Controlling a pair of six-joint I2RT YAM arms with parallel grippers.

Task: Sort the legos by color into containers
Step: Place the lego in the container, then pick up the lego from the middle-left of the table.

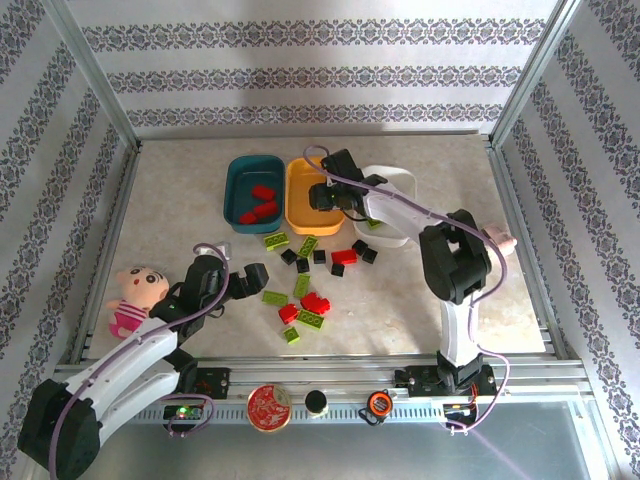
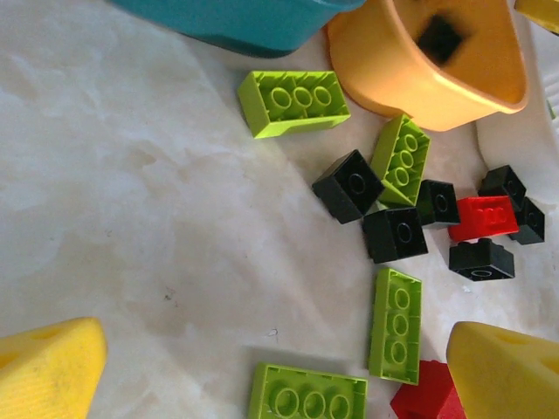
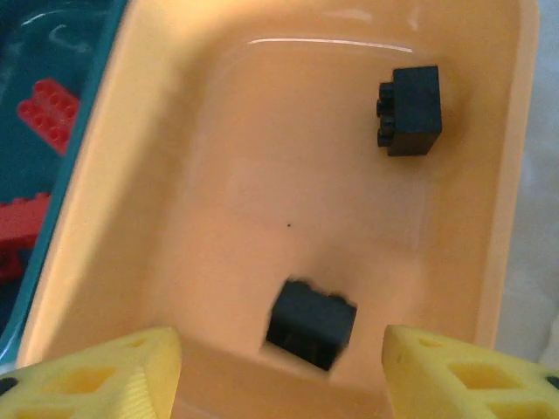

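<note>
Yellow fingertips (image 3: pixel 96 375) of the right gripper (image 3: pixel 281 375) are standing apart over the orange tray (image 3: pixel 218 131). A blurred black brick (image 3: pixel 310 325) is lying loose between them, probably dropping to join another black brick (image 3: pixel 410 109). The left gripper (image 1: pixel 238 280) is hanging wide open above the loose legos (image 2: pixel 395 325), seemingly choosing one. The teal tray (image 1: pixel 238 180) is holding red bricks (image 1: pixel 263 205), while the arm is hiding most of the white tray (image 1: pixel 405 185).

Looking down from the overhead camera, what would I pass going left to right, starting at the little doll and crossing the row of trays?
Plush doll in a pink dress → dark teal plastic tray → orange plastic tray → white plastic tray.
</note>
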